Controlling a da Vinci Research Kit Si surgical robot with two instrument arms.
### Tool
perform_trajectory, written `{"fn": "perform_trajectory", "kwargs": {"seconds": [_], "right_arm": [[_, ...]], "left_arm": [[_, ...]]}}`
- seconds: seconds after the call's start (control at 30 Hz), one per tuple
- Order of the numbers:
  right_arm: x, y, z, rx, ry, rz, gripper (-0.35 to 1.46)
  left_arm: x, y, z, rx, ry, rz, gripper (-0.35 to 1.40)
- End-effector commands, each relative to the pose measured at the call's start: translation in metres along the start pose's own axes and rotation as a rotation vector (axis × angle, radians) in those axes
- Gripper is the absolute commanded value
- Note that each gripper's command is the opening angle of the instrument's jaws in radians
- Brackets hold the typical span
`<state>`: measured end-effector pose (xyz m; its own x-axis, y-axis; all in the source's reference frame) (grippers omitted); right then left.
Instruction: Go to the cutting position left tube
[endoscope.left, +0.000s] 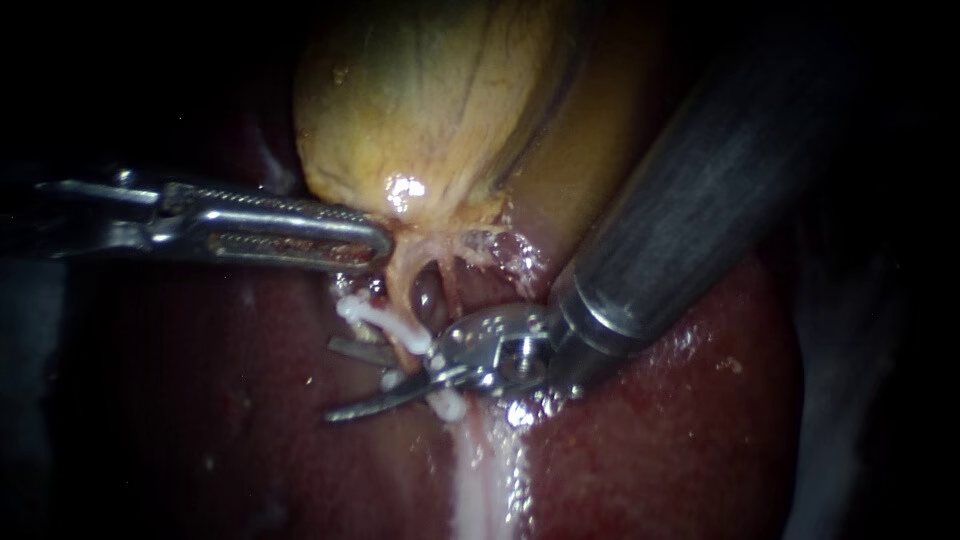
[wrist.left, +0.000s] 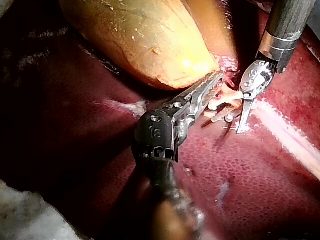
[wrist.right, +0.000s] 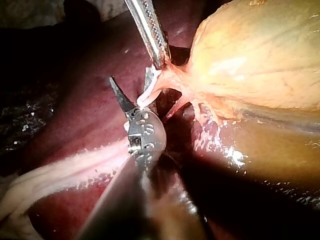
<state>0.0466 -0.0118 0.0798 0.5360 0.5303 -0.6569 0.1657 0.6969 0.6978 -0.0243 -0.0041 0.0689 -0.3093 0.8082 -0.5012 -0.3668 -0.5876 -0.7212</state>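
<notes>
The yellow gallbladder (endoscope.left: 430, 100) lies on the dark red liver (endoscope.left: 680, 420). My left instrument (endoscope.left: 378, 245) has its toothed jaws shut on the gallbladder's neck, also visible in the left wrist view (wrist.left: 212, 85). Below the neck, a pale left tube (endoscope.left: 385, 325) runs down to the right. My right instrument (endoscope.left: 332, 380) carries two thin blades that stand open. The pale tube passes between them, close to their hinge. The right wrist view shows the blades (wrist.right: 129, 75) spread on either side of the tube (wrist.right: 147, 95).
A dark hollow (endoscope.left: 430, 300) opens just right of the pale tube. A white band of tissue (endoscope.left: 480, 480) runs down over the liver below the blades. The right instrument's thick shaft (endoscope.left: 700, 200) covers the upper right of the view.
</notes>
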Motion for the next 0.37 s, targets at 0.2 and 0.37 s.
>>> {"fn": "perform_trajectory", "kwargs": {"seconds": [0.2,0.37], "right_arm": [[-0.0001,0.0002,-0.0001,-0.001,0.0,-0.001,1.31],[-0.0001,0.0002,-0.0001,-0.001,0.0,-0.001,1.31]], "left_arm": [[0.0,0.0,0.0001,0.0,0.0,0.0,-0.35],[0.0,0.0,0.0001,0.0,0.0,0.0,-0.35]]}}
